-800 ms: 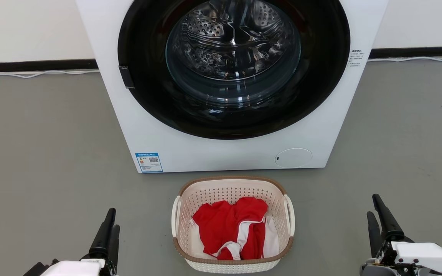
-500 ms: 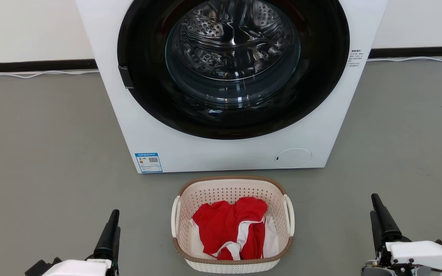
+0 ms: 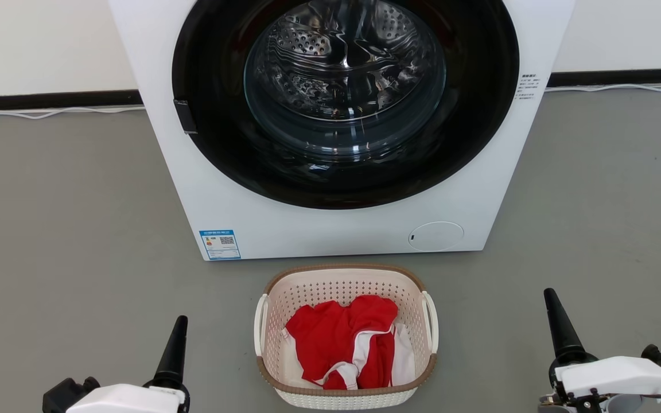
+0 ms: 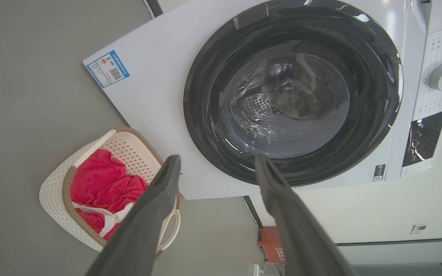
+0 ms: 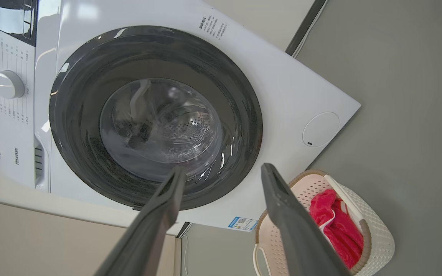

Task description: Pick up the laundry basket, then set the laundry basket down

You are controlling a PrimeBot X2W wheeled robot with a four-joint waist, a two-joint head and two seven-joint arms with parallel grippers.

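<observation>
At the bottom of the head view, the left gripper (image 3: 180, 322) and the right gripper (image 3: 551, 297) are pointing forward over the grey floor (image 3: 78, 229). Each is showing edge-on there as a single dark spike, but the wrist views are showing both pairs of fingers spread apart with nothing between them. Between the two, well apart from either, the laundry basket (image 3: 330, 287) is sitting upright on the floor. It is a small rounded-rectangular tub of cream-white plastic, its walls pierced all over with small holes and its top edged with a brown woven-look rim (image 3: 345, 268). A white loop handle is standing out at its left side (image 3: 260, 324) and another at its right side (image 3: 431, 321). Inside, a crumpled red garment (image 3: 336, 338) with white trim is lying over some white fabric (image 3: 405, 360), reaching partway up the walls. Just beyond the basket, with a strip of bare floor between them, a white front-loading washing machine (image 3: 479, 172) is standing. Its black-ringed door is showing the steel drum (image 3: 345, 86) through the glass (a blue label (image 3: 220, 244) and a round cap (image 3: 436, 236) are sitting low on its front). Behind it, a dark baseboard (image 3: 49, 98) and a thin white cable (image 3: 49, 112) are running along the foot of the pale wall.
</observation>
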